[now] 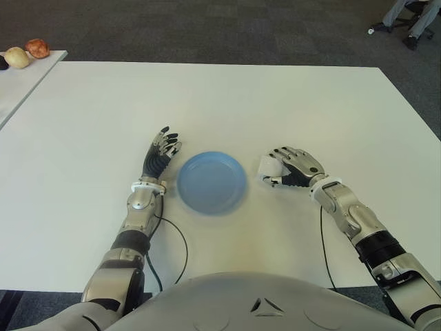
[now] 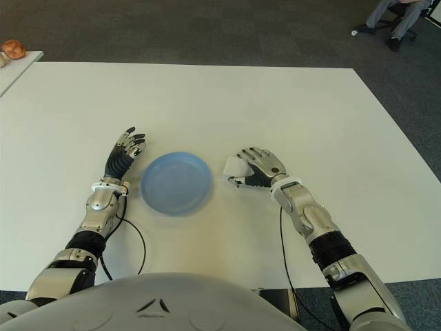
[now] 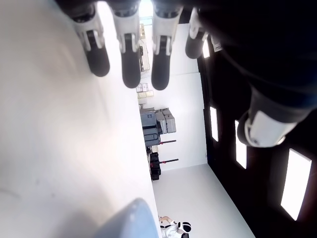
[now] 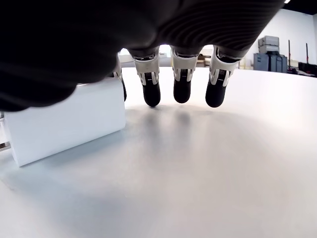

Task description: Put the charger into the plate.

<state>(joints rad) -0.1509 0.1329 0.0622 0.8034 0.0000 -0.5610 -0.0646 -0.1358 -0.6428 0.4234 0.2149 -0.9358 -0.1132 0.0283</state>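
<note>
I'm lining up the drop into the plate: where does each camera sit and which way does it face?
Left eye: on the head, looking down at the table; both forearms show.
Right eye: same scene, set slightly aside.
Left wrist: behind the left hand, fingers spread over the table.
Right wrist: under the right hand, charger beside the fingers.
Shared: the plate shows in both eyes and the left wrist.

The right hand [image 1: 293, 167] partly covers the charger [image 1: 268, 167].

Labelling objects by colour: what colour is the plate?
Light blue, plain; the plate shows best in the left eye view.
</note>
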